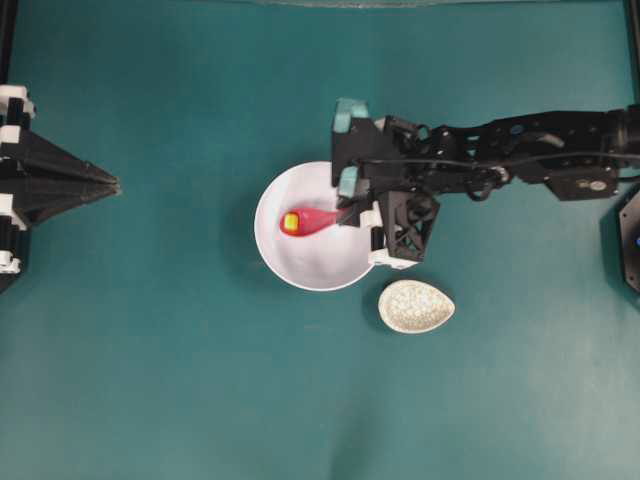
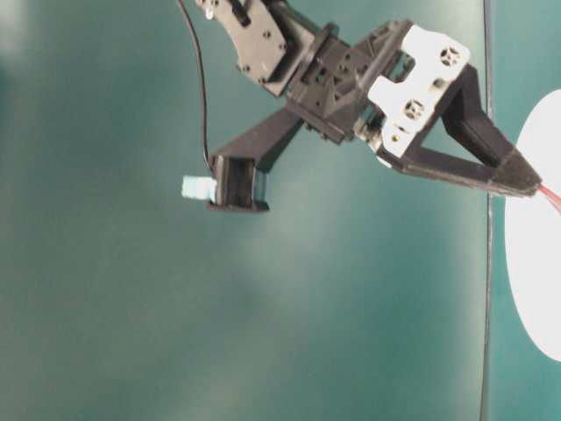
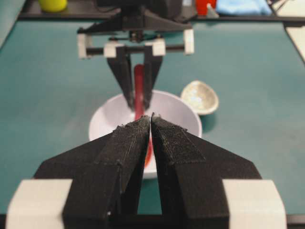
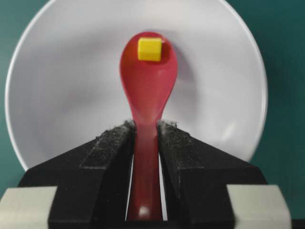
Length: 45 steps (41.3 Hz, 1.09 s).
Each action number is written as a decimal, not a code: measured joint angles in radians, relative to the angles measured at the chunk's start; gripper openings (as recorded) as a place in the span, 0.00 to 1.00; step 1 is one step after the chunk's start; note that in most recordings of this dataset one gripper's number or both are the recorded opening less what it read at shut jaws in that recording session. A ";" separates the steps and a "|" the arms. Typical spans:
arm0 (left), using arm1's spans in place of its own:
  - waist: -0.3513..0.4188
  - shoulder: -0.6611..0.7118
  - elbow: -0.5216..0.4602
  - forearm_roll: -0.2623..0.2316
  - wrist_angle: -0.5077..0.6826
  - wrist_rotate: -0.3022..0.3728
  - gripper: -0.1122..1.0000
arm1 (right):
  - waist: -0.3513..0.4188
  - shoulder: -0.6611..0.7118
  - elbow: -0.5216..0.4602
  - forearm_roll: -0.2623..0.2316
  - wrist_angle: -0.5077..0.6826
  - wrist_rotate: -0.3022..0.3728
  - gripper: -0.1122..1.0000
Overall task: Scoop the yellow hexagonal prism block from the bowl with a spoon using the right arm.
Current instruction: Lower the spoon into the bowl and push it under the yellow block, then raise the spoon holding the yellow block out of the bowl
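Right gripper (image 4: 145, 131) is pinching the spoon (image 4: 147, 90) by its handle, jaws either side of the stem, scoop held out over the bowl (image 1: 300, 262). The yellow hexagonal prism block (image 4: 149, 49) sits in the scoop, toward the tip end, so the pickup part looks done. Can't tell from these views whether the scoop is resting on the bowl floor or lifted clear; in the overhead view it's over the bowl's interior, left of centre. Left, as I read it: raise the spoon out level without tipping the block off — it's small and loose in a glossy scoop, so any roll of the wrist could dump it. Bowl is mid-worktop, with the small speckled dish (image 1: 416, 306) just beside it on the near-right side, not touching. Left gripper (image 1: 105, 184) is parked at the worktop's left edge, jaws pressed together, nothing in them.
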 measured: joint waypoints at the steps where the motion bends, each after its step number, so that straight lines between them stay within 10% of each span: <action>1: 0.000 0.002 0.000 0.002 0.000 0.000 0.20 | 0.000 -0.006 0.008 0.002 -0.011 0.000 0.30; 45: 0.000 -0.002 -0.002 0.002 -0.002 -0.005 0.20 | 0.084 -0.364 0.291 0.052 -0.377 0.046 0.30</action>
